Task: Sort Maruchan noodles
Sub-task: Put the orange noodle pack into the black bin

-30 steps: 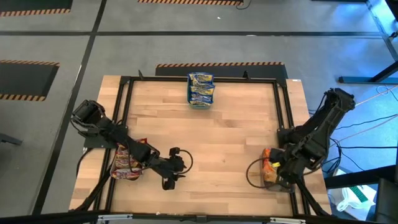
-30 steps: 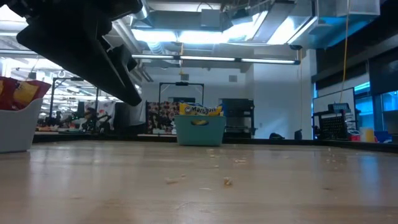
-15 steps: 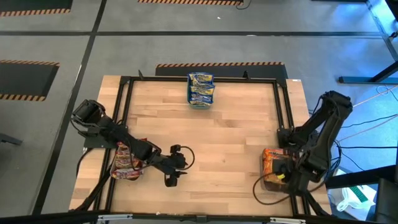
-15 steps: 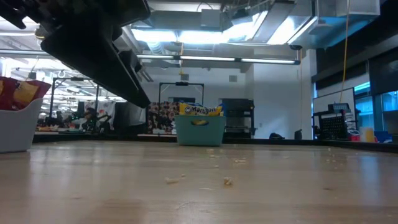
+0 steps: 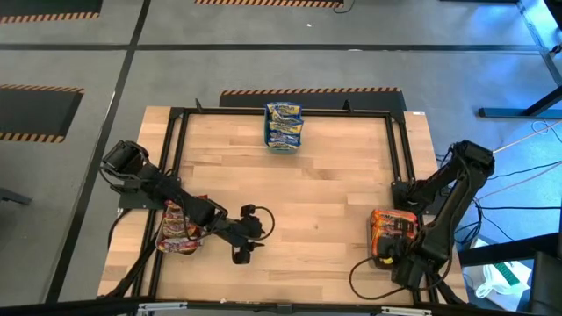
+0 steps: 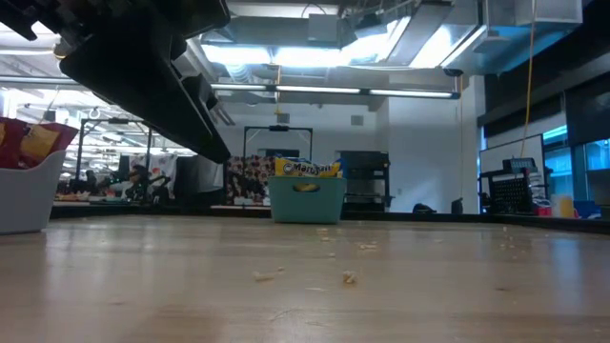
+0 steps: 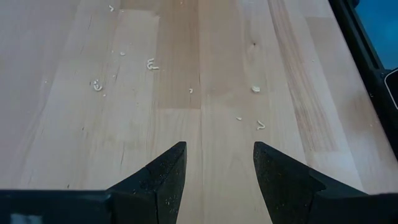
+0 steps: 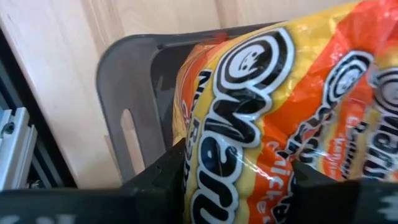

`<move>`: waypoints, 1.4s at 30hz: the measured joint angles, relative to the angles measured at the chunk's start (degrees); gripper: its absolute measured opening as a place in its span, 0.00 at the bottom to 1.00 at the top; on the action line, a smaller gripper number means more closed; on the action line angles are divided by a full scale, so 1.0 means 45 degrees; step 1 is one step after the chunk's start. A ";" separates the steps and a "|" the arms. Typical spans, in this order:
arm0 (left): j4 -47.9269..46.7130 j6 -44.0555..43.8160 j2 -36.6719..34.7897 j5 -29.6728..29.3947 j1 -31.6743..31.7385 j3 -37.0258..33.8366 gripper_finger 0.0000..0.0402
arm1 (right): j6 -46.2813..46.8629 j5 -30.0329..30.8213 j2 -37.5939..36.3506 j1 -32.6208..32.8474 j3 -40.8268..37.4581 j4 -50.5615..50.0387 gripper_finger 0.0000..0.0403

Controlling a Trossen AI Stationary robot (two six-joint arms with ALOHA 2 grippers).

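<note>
At the near right corner of the desk [image 5: 290,184], the right gripper [image 8: 239,174] hangs directly over a dark grey tray [image 8: 134,93] filled with orange noodle packets [image 8: 273,106]. Its fingers sit one on each side of the topmost packet; whether they pinch it or merely straddle it cannot be told. In the high view that tray of orange packets [image 5: 393,230] sits just inside the black frame rail [image 5: 399,167], partly covered by the right arm and its looping cable.

At the near left, the left gripper [image 7: 216,163] is released, jaws apart over bare wood with nothing between them; small noodle crumbs [image 7: 256,89] are scattered on the boards ahead of it. In the high view this gripper [image 5: 248,239] reaches toward the desk's near middle, and the arm behind it crosses over a pale tray of red-pink packets [image 5: 178,230] at the left edge. In the low view the same arm fills the upper left as a dark bulk, hiding part of the room.

At the far edge, centred, a teal bin [image 6: 306,200] holds the blue-and-yellow packets [image 5: 284,124], standing clear of both arms.
</note>
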 joint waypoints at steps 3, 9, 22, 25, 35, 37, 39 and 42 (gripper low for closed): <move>0.0005 -0.0005 0.0000 0.0000 0.0000 0.0000 0.45 | -0.0005 0.0115 0.0167 0.0000 0.0000 0.0208 0.33; 0.0058 -0.0019 0.0000 0.0000 0.0000 0.0000 0.45 | -0.0448 0.0182 0.1014 -0.0005 0.0021 0.0303 0.33; 0.0063 -0.0017 0.0000 0.0000 0.0000 0.0000 0.45 | -0.0287 -0.0071 0.1605 -0.0015 -0.0005 0.0191 0.61; 0.0066 -0.0019 0.0000 0.0000 0.0000 0.0000 0.45 | -0.0046 -0.0319 0.1562 -0.0015 -0.0010 0.0209 0.68; 0.0204 -0.0011 0.0000 -0.0005 0.0026 0.0000 0.45 | 0.0894 -0.0822 0.0679 -0.0035 -0.0010 0.0130 0.73; 0.0243 -0.0015 0.0000 -0.0005 0.0029 0.0002 0.45 | 0.1136 -0.1006 0.0340 -0.0245 -0.0009 0.0081 0.73; 0.0263 -0.0010 0.0000 -0.0005 -0.0009 0.0005 0.45 | 0.1357 -0.1245 -0.0018 -0.0502 -0.0010 -0.0043 0.73; 0.0452 -0.0014 0.0000 -0.0005 -0.0029 0.0005 0.45 | 0.1535 -0.1064 -0.0538 -0.0942 0.0070 -0.0053 0.74</move>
